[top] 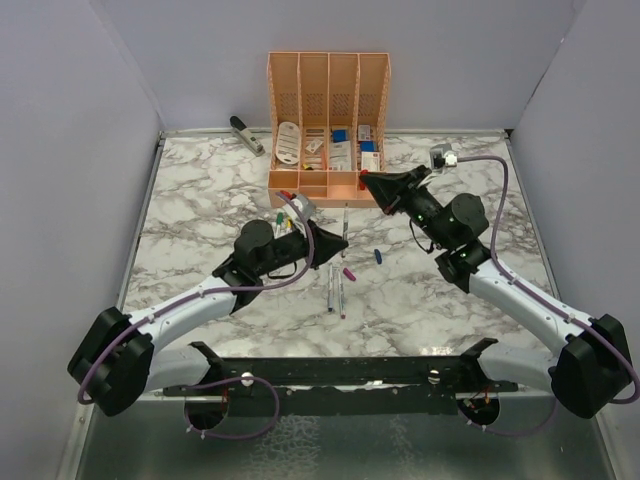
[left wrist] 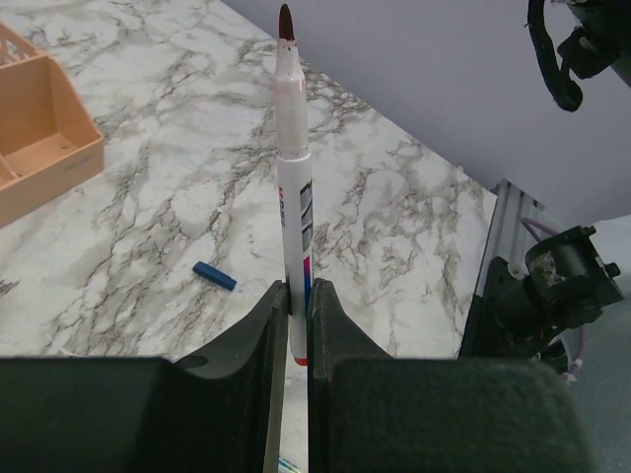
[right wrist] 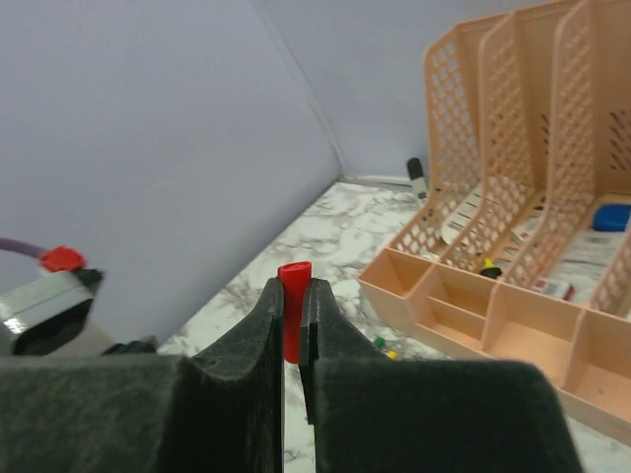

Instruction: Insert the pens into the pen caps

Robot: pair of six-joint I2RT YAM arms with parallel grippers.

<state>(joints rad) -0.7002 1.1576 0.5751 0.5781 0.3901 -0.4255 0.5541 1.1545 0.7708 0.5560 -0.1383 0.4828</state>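
Left gripper (left wrist: 297, 296) clamps a thin white red-tipped marker pen (left wrist: 293, 168). Right gripper (right wrist: 293, 304) pinches a stubby red plastic cap (right wrist: 293, 274).

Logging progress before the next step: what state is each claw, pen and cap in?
Left claw: shut on a pen.
Pen: uncapped, tip exposed, held.
Right claw: shut on the red cap.
Red cap: pinched, off any pen.
Blue cap: lying loose on the table.
Purple cap: loose on table.
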